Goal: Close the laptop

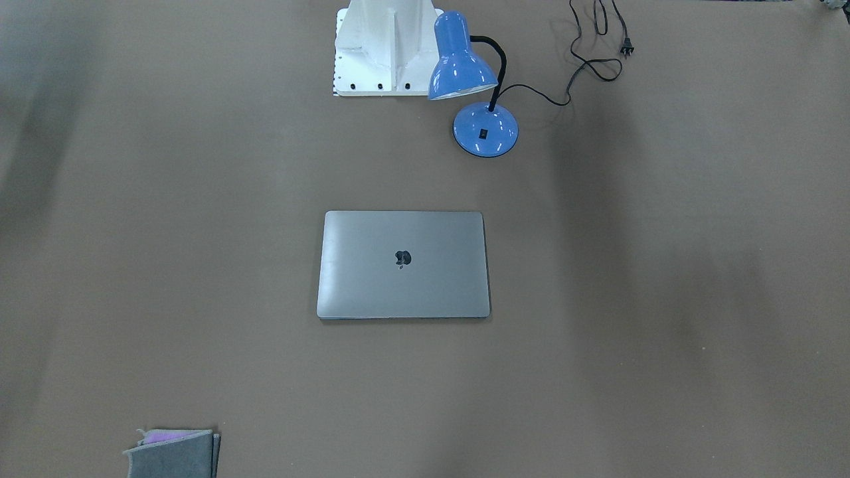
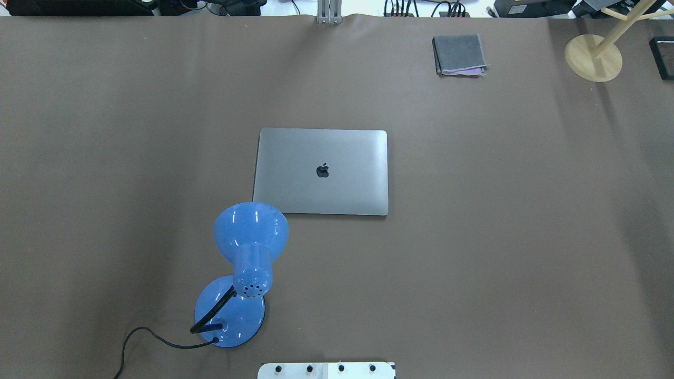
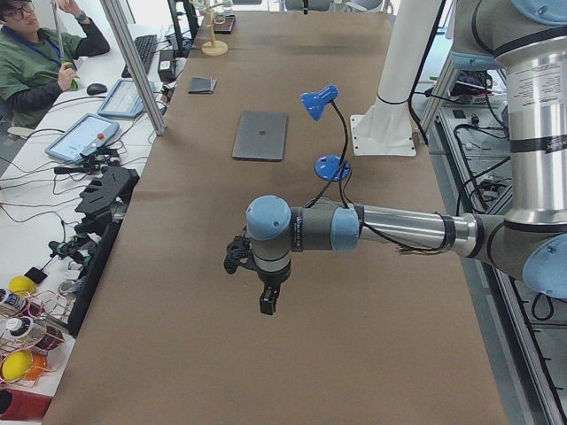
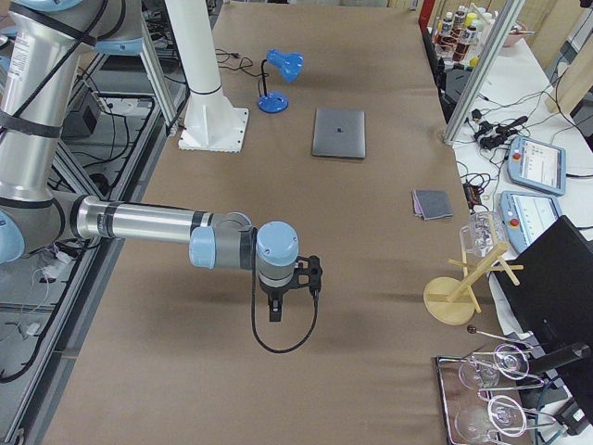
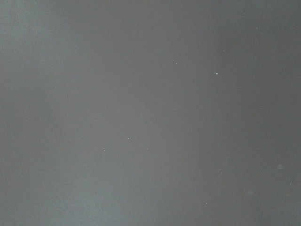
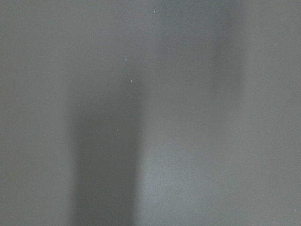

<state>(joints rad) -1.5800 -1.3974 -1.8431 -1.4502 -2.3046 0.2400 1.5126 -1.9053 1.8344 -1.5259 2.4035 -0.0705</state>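
The laptop (image 1: 403, 264) lies flat in the middle of the brown table with its grey lid down and the dark apple logo facing up. It also shows in the overhead view (image 2: 321, 171) and in both side views (image 3: 260, 135) (image 4: 339, 133). My left gripper (image 3: 237, 257) hangs over the table's left end, far from the laptop. My right gripper (image 4: 312, 273) hangs over the right end, also far from it. Both show only in the side views, so I cannot tell whether they are open or shut. The wrist views show only bare table.
A blue desk lamp (image 2: 247, 247) stands by the laptop's near left corner, its cord (image 1: 584, 63) trailing off. A folded grey cloth (image 2: 459, 55) lies far right. A wooden stand (image 2: 593, 57) is at the far right corner. The white robot base (image 1: 385, 46) is at the near edge.
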